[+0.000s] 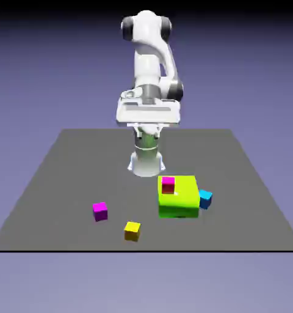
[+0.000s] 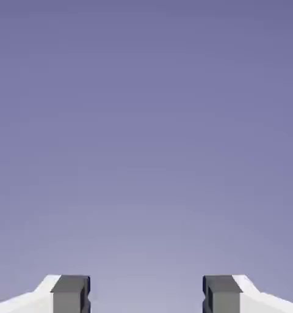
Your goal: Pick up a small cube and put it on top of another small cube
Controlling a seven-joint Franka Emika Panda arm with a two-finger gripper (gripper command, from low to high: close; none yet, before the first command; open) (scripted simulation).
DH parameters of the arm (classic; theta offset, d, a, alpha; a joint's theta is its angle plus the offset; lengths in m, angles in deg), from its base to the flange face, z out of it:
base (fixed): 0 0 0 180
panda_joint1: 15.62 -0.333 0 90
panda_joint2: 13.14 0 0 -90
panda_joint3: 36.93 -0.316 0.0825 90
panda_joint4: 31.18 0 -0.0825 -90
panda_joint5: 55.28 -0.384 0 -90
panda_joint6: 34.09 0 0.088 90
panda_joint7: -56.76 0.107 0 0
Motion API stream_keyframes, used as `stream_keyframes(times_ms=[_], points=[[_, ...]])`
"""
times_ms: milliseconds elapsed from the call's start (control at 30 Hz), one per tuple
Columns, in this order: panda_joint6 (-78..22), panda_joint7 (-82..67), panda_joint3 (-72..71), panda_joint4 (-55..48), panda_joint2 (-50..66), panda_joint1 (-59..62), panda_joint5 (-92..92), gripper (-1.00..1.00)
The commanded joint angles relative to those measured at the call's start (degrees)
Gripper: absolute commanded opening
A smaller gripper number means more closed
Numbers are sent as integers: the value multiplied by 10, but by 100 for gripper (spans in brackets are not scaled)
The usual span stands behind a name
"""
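The small yellow cube [image 1: 132,230] lies on the grey table [image 1: 57,183] near its front edge. The small cube with a magenta-pink top and red sides [image 1: 168,184] rests on the back left corner of the big lime-green block [image 1: 180,199]. My gripper [image 1: 148,116] is held high over the table's far side, well away from both cubes. In the hand view the gripper [image 2: 146,294] is open, its grey fingertips [image 2: 71,293] wide apart with nothing between them. That view shows only the blue-violet backdrop, no cube.
An all-magenta small cube [image 1: 100,211] lies toward the exterior view's left of the yellow one. A cyan-blue small cube [image 1: 205,198] touches the lime-green block's right side. The robot's base [image 1: 146,162] stands behind the block.
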Motion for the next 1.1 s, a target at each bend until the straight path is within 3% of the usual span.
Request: stream_keyframes(times_ms=[0, 767, 967, 1000, 1067], points=[[-13, 3, 1, -12, 21, 2, -1, 0], [-315, 73, 18, -280, 494, 48, -29, 0], [-226, 67, 11, -281, 585, 52, -37, 0], [-225, 67, 11, -281, 585, 52, -37, -100], [-246, 68, 12, -281, 564, 51, -35, -100]])
